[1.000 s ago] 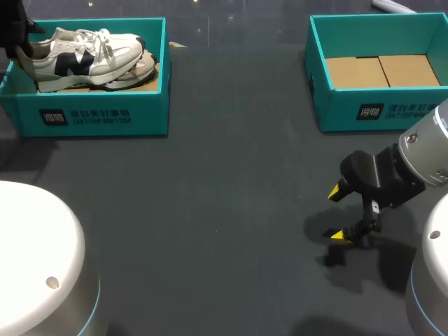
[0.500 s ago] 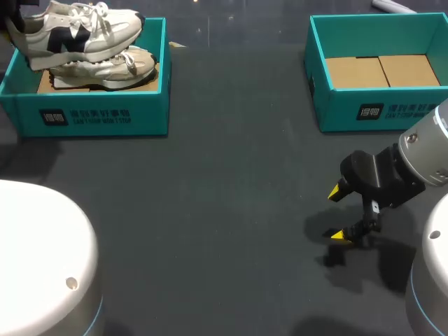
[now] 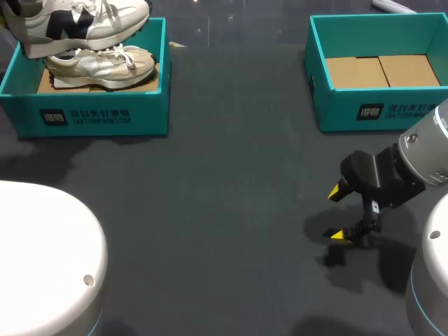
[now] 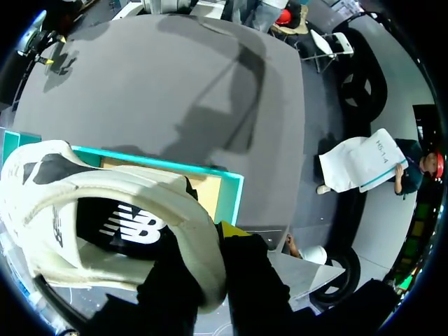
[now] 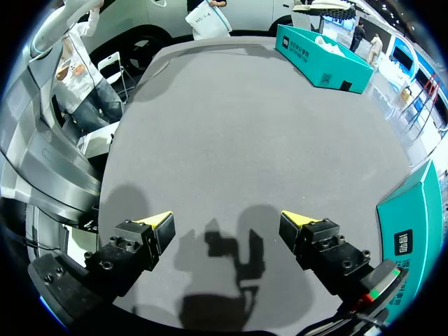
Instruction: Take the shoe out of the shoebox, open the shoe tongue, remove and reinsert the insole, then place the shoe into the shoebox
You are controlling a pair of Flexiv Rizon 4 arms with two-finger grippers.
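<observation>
Higher than a second ago, the white lace-up sneaker with the navy side mark (image 3: 77,17) now hangs clear above the left teal cardboard shoebox (image 3: 91,115) in the head view. A pale twin sneaker (image 3: 101,64) lies inside the box on its brown floor. The right gripper (image 3: 338,213) hovers over the dark grey table (image 3: 224,210), well apart from the right teal shoebox (image 3: 378,105).

From the left wrist, the left gripper (image 4: 213,241) is clamped on the sneaker's heel collar, one finger inside the opening and one outside. The box's rim lies below.

From the right wrist, the right gripper's yellow tips stand wide apart over bare table, holding nothing.

The grip takes only the soft heel rim, so the long toe end hangs unsupported. I judge the shoe could pivot or slide from the fingers during a quick swing. Its toe or loose laces could also snag the box wall or the twin if it is carried across low.
</observation>
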